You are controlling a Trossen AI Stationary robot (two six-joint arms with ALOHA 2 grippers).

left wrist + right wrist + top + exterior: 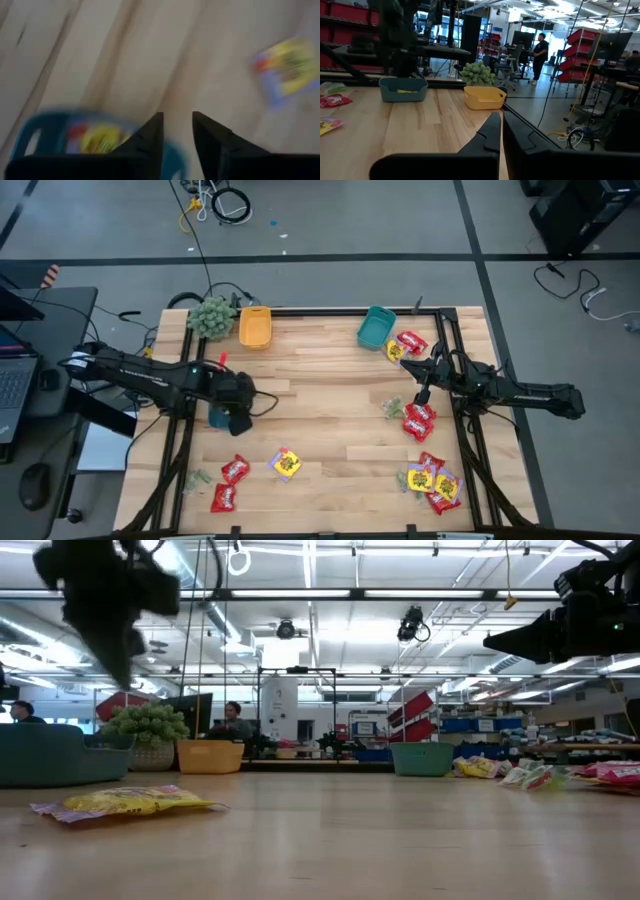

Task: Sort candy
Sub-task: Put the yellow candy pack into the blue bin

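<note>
Now: both claws empty above the worktop

Now the left claw (238,420) hangs over a blue bin (75,137) at the left side of the worktop (330,380). Its fingers (152,135) stand a little apart and hold nothing. Inside the bin lies one yellow candy (100,139).

The right claw (421,394) is at the right side, lifted above the wood, its fingers (490,132) almost pressed together, with only a thin gap, and empty. Just below it lie red candy (419,420) and pale green candy (392,408).

More red and yellow packets (432,480) lie at the near right corner, some beside the teal bin (376,328), and others (232,480) at the near left. The orange bin (255,327) stands at the far edge beside a potted green plant (211,317).
</note>
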